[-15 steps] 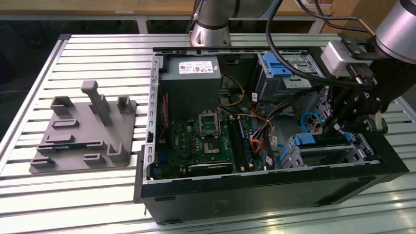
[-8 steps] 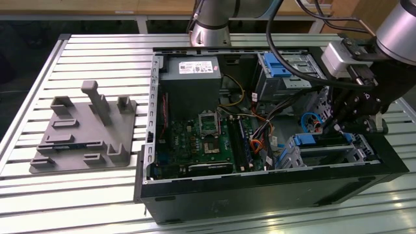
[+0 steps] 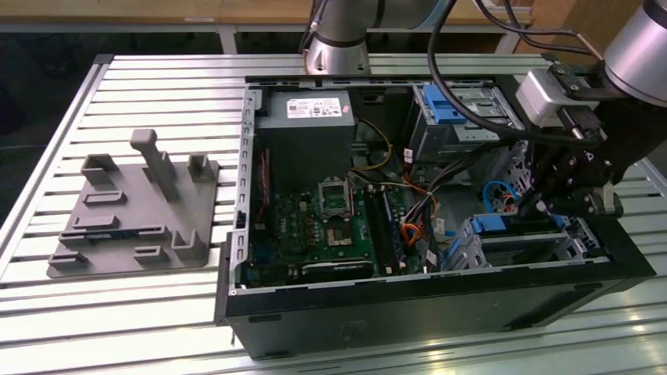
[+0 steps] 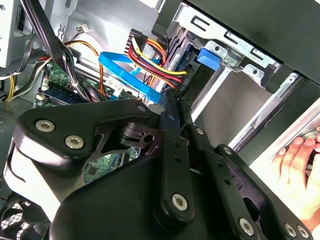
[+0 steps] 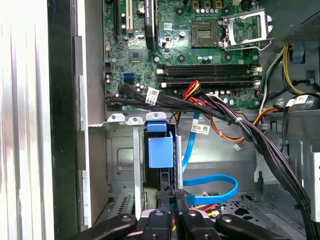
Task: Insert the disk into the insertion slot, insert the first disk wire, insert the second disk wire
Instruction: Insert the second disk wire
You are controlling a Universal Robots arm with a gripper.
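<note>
Open computer case (image 3: 417, 312) lying on the slatted desk (image 3: 156, 312), exterior view. The disk (image 3: 518, 231), in its blue caddy, sits in the insertion slot (image 3: 466, 251) at the case's corner on the exterior view's right. The gripper (image 3: 536, 209) is lowered at the disk's rear edge, fingers (image 5: 165, 200) pinched together on a dark connector (image 5: 169, 191) beside the blue data cable (image 5: 210, 181). A person's hand (image 4: 300, 159) rests outside the case in the second wrist view.
</note>
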